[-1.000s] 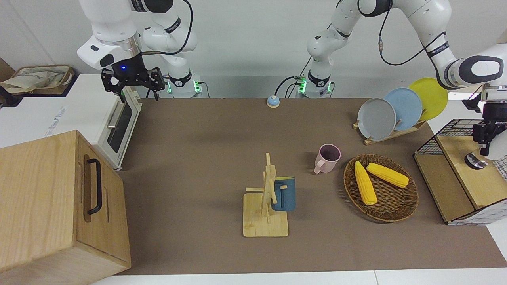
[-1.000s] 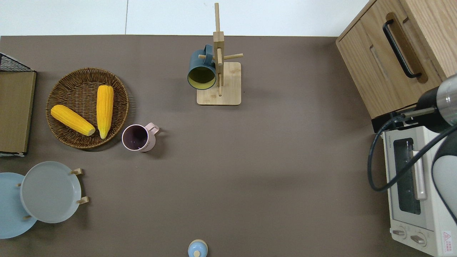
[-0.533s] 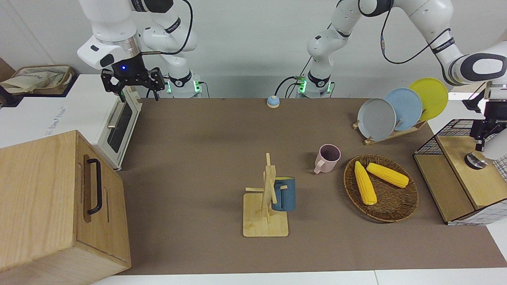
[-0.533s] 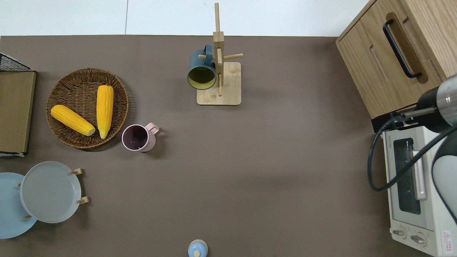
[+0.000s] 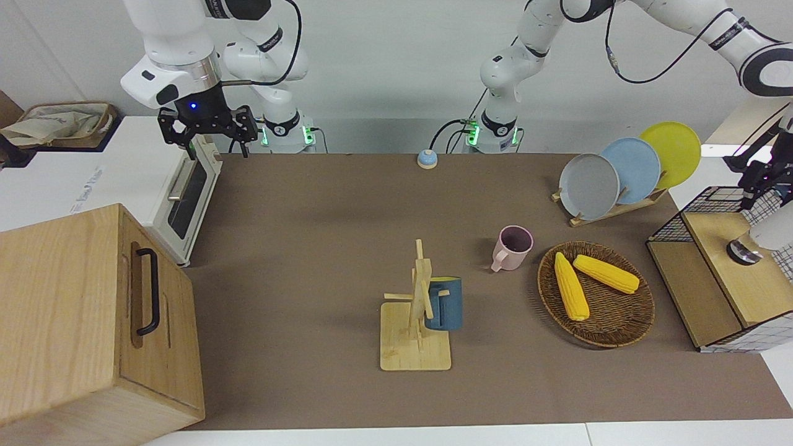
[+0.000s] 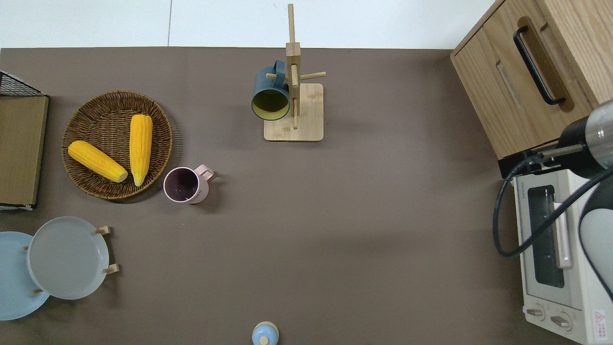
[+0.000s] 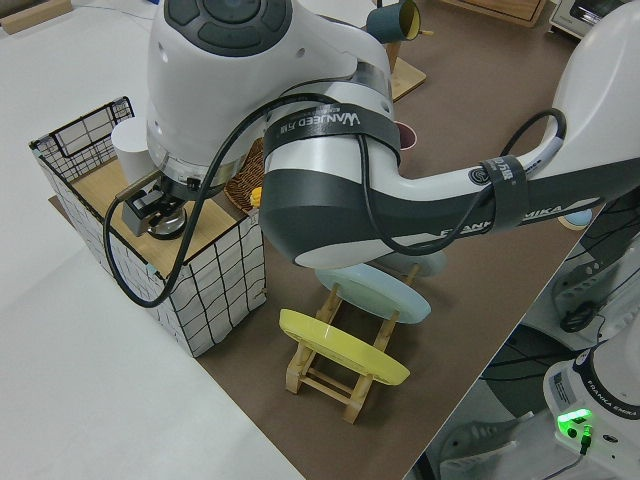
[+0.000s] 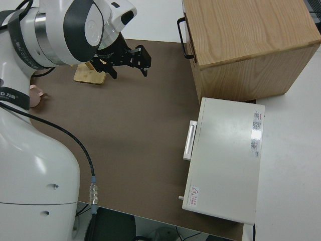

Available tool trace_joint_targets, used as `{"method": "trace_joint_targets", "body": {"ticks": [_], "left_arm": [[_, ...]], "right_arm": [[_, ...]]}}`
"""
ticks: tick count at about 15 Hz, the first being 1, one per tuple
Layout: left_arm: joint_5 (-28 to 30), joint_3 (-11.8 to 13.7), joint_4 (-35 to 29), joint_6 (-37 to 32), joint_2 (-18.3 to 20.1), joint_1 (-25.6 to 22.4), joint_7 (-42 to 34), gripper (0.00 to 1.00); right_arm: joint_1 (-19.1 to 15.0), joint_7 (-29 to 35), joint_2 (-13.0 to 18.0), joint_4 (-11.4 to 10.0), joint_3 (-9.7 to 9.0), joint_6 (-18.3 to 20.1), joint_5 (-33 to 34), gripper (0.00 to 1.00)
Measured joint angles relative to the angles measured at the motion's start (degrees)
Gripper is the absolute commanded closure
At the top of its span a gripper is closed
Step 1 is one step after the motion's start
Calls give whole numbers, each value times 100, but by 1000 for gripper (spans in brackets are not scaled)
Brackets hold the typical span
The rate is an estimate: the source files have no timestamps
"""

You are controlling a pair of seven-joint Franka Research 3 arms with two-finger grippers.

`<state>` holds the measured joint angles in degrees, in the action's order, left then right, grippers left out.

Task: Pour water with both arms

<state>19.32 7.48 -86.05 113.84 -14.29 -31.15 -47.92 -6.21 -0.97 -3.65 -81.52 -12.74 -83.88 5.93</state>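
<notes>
Your left gripper [image 5: 759,186] hangs at the left arm's end of the table above the wire-sided crate [image 5: 712,204] with its wooden lid [image 5: 731,275] and small metal knob [image 5: 743,251]; whether its fingers are parted or closed you cannot tell. Your right arm is parked, its gripper [image 5: 207,133] spread wide and empty. The pink mug [image 5: 514,246] stands beside the corn basket [image 5: 619,328]; the blue mug [image 5: 445,303] hangs on the wooden rack [image 5: 415,347].
</notes>
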Motion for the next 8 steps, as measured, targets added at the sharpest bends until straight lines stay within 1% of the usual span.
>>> {"method": "trace_joint_targets", "body": {"ticks": [2, 4, 6, 8], "left_arm": [[-367, -22, 57, -357, 130, 7, 227, 5], [-758, -134, 91, -640, 341, 58, 634, 5], [-1078, -255, 93, -1015, 604, 240, 1152, 5], [-1208, -328, 78, -1335, 830, 451, 1500, 2]], "right_arm": [[0, 0, 0, 0, 0, 0, 0, 13], [0, 0, 0, 0, 0, 0, 0, 13], [0, 0, 0, 0, 0, 0, 0, 13], [0, 0, 0, 0, 0, 0, 0, 13]]}}
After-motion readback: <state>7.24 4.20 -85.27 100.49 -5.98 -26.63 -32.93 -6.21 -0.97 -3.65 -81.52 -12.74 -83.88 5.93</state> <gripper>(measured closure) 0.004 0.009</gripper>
